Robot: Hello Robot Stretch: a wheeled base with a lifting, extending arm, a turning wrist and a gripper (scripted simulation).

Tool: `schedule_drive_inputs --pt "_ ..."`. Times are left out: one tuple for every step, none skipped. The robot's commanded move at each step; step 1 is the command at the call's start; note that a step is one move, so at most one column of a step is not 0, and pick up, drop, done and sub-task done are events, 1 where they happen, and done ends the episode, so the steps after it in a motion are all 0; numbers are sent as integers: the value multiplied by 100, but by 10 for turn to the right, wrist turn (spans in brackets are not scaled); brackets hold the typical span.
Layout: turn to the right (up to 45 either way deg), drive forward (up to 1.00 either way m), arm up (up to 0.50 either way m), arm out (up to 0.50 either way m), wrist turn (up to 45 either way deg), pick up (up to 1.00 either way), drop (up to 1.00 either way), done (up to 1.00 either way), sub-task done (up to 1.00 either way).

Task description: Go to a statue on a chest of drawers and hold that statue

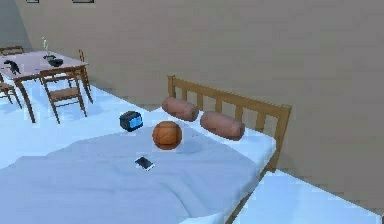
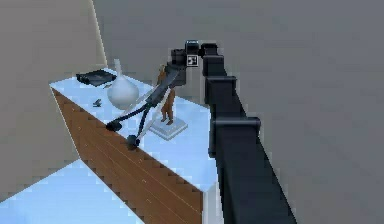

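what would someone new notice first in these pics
Probably the dark square bar of the robot's arm, rising through the arm side view's middle above a wood-fronted chest of drawers with a pale top. Near the arm's far end a brown statue on a pale base stands on that top, beside a white round object. In the forward view, an orange ball lies mid-picture on a pale blue bed.

No readable text or numbers, white squares [image 2: 190, 60] at 12 o'clock bear only black marks, clock [image 1: 131, 121] at 9 o'clock illegible
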Motion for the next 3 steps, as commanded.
schedule_drive_inputs --pt "0 0 0 0 450 0 0 0 0" --pt "0 0 0 0 450 0 0 0 0" --pt "0 0 0 0 210 0 0 0 0"
